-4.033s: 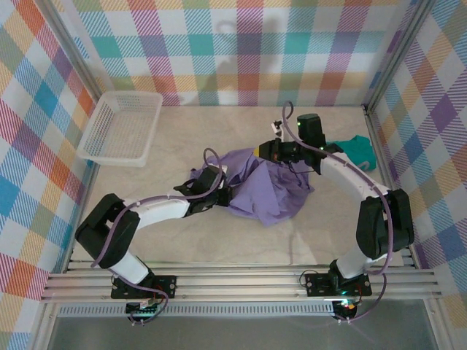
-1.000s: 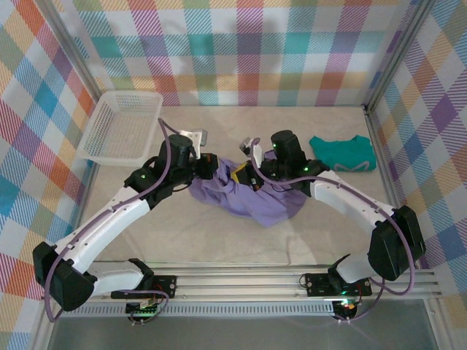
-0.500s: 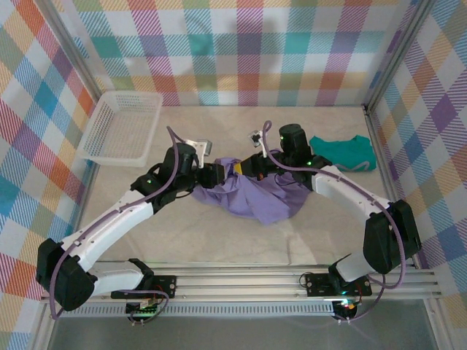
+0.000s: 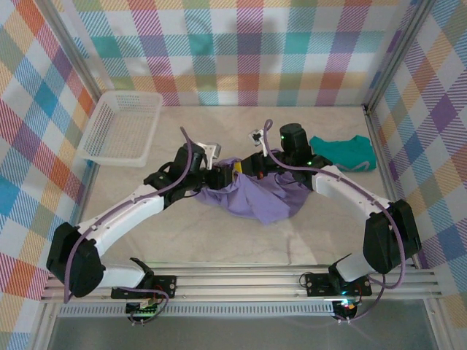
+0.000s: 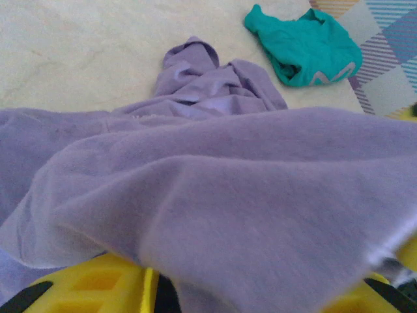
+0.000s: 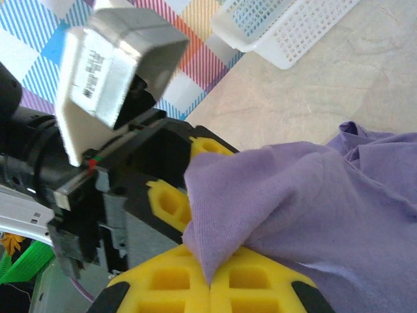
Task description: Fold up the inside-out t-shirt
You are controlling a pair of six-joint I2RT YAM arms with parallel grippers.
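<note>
The large lavender-purple short-sleeved cotton t-shirt (image 4: 264,198) lies in a crumpled heap on the pale marbled tabletop (image 4: 219,244), about the middle and between the two arms. Its left end is gathered up where the grippers meet. The small teal-green garment (image 4: 343,153) sits apart at the far right, not touching it.

The right gripper (image 6: 210,279) has its yellow pads pressed together on a pinch of the shirt's edge (the cloth runs straight into the seam between them). The left gripper (image 4: 223,175), just beside it, has its jaws standing apart. The fabric merely drapes over its yellow fingers (image 5: 85,287) rather than being clamped.

By my reckoning the shirt will handle as light, limp and quite unstiff. It sags wherever it is not held and bunches on itself, and a single layer may slide out of a shallow pinch. Nothing in it can break. The better hold seems to be a firm bite on a hem or shoulder seam, with the two grips well apart so the body hangs open. Which edge is held now I cannot tell.
</note>
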